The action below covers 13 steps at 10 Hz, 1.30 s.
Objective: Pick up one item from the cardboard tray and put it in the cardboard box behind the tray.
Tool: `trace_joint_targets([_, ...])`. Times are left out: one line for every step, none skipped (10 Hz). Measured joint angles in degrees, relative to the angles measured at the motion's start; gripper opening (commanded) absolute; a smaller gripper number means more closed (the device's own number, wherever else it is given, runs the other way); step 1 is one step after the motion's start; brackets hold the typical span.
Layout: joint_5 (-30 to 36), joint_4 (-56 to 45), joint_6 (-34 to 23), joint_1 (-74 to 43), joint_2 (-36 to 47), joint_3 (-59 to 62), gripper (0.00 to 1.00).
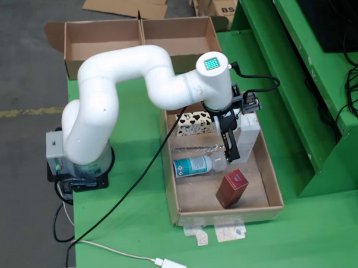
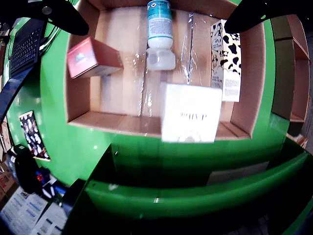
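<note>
Directly beneath the gripper [image 1: 229,145], whose fingers look spread wide and empty, the white carton [image 2: 190,112] seems light, stiff, slick-faced (take its flat sides).

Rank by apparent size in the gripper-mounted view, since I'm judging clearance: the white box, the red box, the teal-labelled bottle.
1. White rectangular carton, though it sits nearest the camera, so it may only look larger.
2. Clear bottle with teal label.
3. Red cardboard box; close to the bottle, so unsure.

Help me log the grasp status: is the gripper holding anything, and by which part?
Nothing is held. In the wrist view the gripper has its fingers wide apart with nothing between them; the white box rests free against the tray wall.
</note>
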Motion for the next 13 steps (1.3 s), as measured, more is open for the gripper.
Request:
trace_joint_targets([0.0,-3.1,0.4,0.5,-3.1,3.0,1.00])
trace_joint_targets([0.3,-4.8,0.4,0.6,-5.8,5.4,1.00])
trace_joint_targets([0.0,-6.9,0.4,0.9,-8.3,7.6,1.00])
trace_joint_targets([-0.2,-8.6,0.5,1.5,-9.8,10.5,1.00])
trace_joint_targets([-0.4,-9.0,1.0,1.8,-9.8,13.4,1.00])
trace_joint_targets([-0.3,-9.0,1.1,2.3,-9.8,15.5,1.00])
trace_joint_targets([-0.8,-9.0,1.4,2.7,-9.7,18.7,1.00])
trace_joint_targets([-0.9,-9.2,1.9,3.7,-9.4,21.1,1.00])
trace_joint_targets([-1.1,-9.2,1.9,4.5,-9.2,23.5,1.00])
trace_joint_targets([-1.6,-9.2,1.9,4.5,-8.9,25.1,1.00])
trace_joint_targets([-1.7,-9.5,2.4,4.8,-8.9,25.1,1.00])
trace_joint_targets([-1.3,-9.7,2.5,5.4,-8.9,25.3,1.00])
trace_joint_targets([-1.8,-10.2,3.0,5.6,-8.9,25.7,1.00])
